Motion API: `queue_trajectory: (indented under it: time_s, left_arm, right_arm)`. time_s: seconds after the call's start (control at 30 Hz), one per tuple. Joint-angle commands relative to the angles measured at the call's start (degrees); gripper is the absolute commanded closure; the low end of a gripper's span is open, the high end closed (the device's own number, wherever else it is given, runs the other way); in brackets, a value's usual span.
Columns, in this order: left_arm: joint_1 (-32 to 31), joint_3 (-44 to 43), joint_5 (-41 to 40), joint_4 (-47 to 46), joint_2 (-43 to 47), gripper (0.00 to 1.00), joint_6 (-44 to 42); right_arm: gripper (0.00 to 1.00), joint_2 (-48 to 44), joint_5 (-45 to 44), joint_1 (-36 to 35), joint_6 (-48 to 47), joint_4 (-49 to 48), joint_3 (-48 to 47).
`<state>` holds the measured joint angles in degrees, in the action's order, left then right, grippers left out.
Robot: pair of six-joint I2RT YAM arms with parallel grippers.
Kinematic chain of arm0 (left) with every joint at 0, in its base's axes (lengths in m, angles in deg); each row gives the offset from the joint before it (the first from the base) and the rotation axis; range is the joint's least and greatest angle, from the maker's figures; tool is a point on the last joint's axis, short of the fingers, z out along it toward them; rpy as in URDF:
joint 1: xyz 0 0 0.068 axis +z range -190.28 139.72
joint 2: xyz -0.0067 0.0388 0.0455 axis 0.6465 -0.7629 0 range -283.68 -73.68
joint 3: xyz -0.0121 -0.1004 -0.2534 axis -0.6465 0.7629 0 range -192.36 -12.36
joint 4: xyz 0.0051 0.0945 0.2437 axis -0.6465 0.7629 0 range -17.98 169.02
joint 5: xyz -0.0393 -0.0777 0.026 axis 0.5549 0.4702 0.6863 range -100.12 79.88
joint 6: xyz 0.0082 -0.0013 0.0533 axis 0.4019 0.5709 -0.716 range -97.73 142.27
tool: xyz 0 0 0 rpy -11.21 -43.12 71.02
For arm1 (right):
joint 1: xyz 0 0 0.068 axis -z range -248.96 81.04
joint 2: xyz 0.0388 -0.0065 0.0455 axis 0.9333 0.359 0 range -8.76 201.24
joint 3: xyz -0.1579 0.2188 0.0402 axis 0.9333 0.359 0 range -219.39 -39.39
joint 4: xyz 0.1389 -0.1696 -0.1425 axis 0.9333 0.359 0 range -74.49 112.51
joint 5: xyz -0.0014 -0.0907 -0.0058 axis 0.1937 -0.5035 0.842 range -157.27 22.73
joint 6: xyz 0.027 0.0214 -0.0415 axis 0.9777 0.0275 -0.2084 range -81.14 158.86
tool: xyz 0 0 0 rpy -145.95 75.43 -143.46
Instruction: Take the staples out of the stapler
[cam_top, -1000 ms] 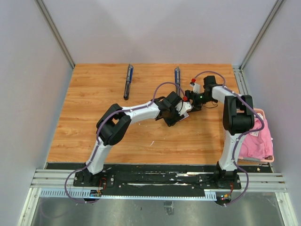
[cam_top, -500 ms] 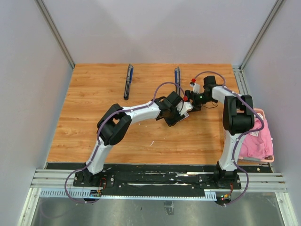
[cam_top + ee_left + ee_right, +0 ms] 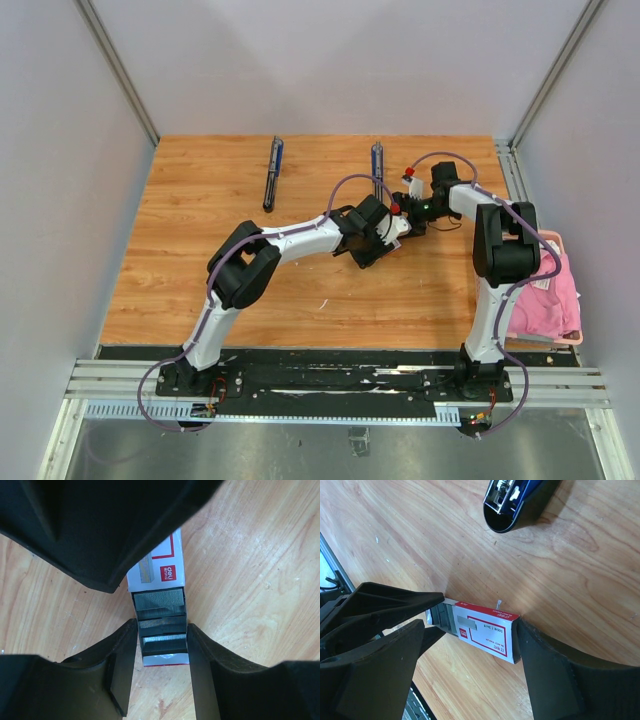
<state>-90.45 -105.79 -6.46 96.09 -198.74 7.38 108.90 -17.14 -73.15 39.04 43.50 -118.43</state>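
Stapler: the long, narrow dark blue stapler (image 3: 377,163) lies on the far part of the light wooden table (image 3: 190,230). Its long axis runs from near to far, and its near end points toward the two grippers.
Staples: short silvery-grey metal staple strips (image 3: 160,601) lie stacked in the pulled-out tray of the small flat white cardboard box with red marking (image 3: 487,630). Whether any strip is inside the stapler, I cannot tell.
Box axis: its long side runs from one gripper to the other, with the tray end on the side of the left gripper.
Left gripper (image 3: 161,650): it pinches the tray by its two long sides, the fingers touching the cardboard.
Right gripper (image 3: 472,635): it is spread wide and stands astride the box along its length. One finger touches the closed end; whether it really clamps the box, I cannot tell.
Deciding relation: the stapler lies just beyond the box, on the far side and apart from it. The right arm is the nearer one.
Judgement: both grippers are busy at the box, so reaching the stapler probably falls to the right arm, which must first leave the box.
Other stapler: a second dark stapler (image 3: 272,172) lies well apart, far left.
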Motion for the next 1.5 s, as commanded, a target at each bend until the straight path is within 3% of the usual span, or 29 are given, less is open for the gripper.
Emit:
queue_trajectory:
  time_s: [0.0,0.6,1.1,1.27,1.47]
  left_arm:
    - [-0.5,0.1,-1.3,1.5,-3.0,0.53,0.7]
    - [-0.5,0.3,-1.2,1.1,-2.5,0.52,-0.3]
    - [2.6,4.9,-3.2,1.1,15.2,0.05,-5.7]
    - [4.0,13.0,-6.1,0.2,21.0,0.05,-5.9]
    - [4.4,20.4,-6.1,-2.9,19.3,0.15,-1.1]
  right_arm:
    - [0.22,0.3,-1.2,-1.2,0.0,1.1,2.3]
    - [0.22,-0.3,-0.4,-3.3,-1.4,2.2,1.7]
    - [0.22,-3.8,-3.4,0.7,-4.3,4.7,0.4]
    - [0.22,-3.8,-4.0,1.2,-4.8,4.5,0.6]
    - [0.22,-3.6,-3.0,1.2,-4.6,3.6,0.9]
